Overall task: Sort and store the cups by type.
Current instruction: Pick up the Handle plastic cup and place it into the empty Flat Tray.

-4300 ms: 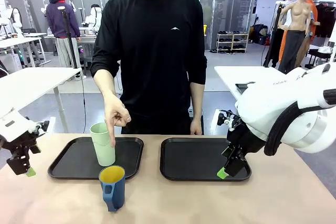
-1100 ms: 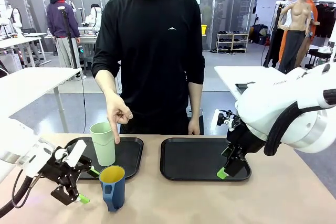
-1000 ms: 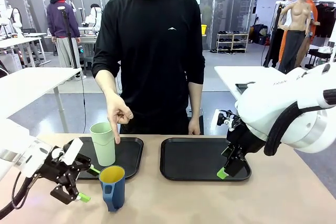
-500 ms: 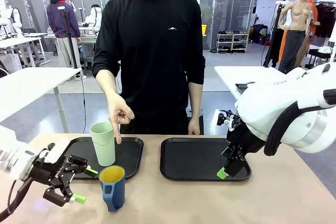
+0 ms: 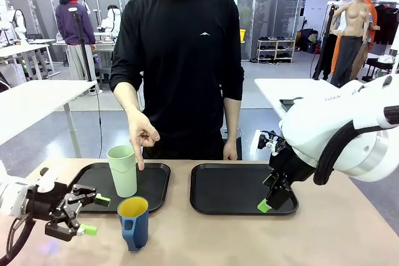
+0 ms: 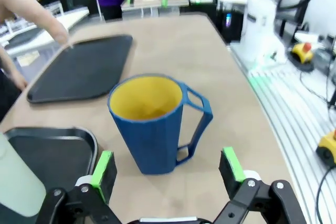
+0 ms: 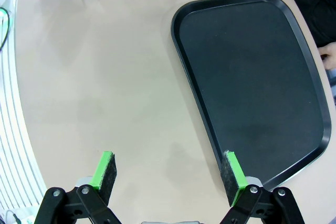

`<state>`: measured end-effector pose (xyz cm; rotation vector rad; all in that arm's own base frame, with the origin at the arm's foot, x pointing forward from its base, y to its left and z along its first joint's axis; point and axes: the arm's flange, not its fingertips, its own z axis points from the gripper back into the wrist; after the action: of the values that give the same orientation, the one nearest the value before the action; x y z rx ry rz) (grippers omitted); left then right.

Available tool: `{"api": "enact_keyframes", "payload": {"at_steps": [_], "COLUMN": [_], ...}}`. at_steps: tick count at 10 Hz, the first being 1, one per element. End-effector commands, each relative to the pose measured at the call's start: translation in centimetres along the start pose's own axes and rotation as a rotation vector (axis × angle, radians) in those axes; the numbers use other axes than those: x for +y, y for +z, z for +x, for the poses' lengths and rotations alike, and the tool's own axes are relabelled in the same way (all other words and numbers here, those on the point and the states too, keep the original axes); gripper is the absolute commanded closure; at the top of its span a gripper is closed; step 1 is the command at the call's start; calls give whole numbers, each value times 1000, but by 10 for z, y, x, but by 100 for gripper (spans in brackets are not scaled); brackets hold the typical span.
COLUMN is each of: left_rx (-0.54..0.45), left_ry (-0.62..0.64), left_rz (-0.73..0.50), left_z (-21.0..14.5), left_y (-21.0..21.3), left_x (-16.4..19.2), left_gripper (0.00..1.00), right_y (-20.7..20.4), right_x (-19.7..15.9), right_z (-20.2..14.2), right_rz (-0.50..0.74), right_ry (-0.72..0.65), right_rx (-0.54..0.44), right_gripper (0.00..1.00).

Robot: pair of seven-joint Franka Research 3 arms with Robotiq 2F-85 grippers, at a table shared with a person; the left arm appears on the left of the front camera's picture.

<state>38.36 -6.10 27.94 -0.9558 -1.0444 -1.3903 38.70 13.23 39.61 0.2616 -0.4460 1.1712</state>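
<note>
A dark blue handled mug point(image 5: 133, 222) with a yellow inside stands on the table in front of the left tray point(image 5: 84, 199). The pale mint-green tumbler point(image 5: 123, 170) stands upright on that tray, with the person's hand point(image 5: 141, 137) pointing down just beside its rim. My left gripper point(image 5: 91, 215) is open, low over the table just left of the mug and facing it; in the left wrist view the mug point(image 6: 155, 120) sits a little beyond the left gripper point(image 6: 167, 166), its handle to the right. My right gripper point(image 5: 264, 205) hangs open over the right tray's point(image 5: 224, 191) near right corner.
The right tray point(image 7: 257, 77) holds nothing; the right gripper point(image 7: 169, 174) hovers over bare table at that tray's edge. The person stands at the far side behind the trays, the other hand point(image 5: 232, 151) resting at the table edge. Bare tabletop lies at the front right.
My left gripper has moved in to the right and dropped lower, now level with the mug. The right arm, both cups and the person's pointing hand have stayed put.
</note>
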Motion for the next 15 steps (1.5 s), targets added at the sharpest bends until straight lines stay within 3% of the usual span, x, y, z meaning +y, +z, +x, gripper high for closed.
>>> {"api": "enact_keyframes", "payload": {"at_steps": [1, 3, 5, 6, 7, 10, 15], "left_rx": [-106, -156, -155, -90, -118, -118, -75], "left_ry": [-47, -34, -24, -12, 6, 6, 3], "left_rz": [18, 6, 10, 34, -10, -10, 3], "left_z": [-11, -14, -14, -8, 12, 12, -23], "left_y": [2, 4, 5, 6, 9, 9, 1], "left_x": [4, 3, 4, 7, 9, 9, 38], "left_gripper": [0, 0, 0, 0, 0, 0, 0], "right_y": [-2, -2, -2, -2, -2, -2, -2], "right_x": [2, 2, 2, 2, 2, 2, 2], "right_z": [0, 0, 0, 0, 0, 0, 0], "right_rz": [-16, -16, -16, -16, -16, -16, -16], "right_ry": [-19, -19, -19, -19, -19, -19, -19], "right_rx": [9, 9, 9, 9, 9, 9, 9], "right_gripper": [0, 0, 0, 0, 0, 0, 0]}}
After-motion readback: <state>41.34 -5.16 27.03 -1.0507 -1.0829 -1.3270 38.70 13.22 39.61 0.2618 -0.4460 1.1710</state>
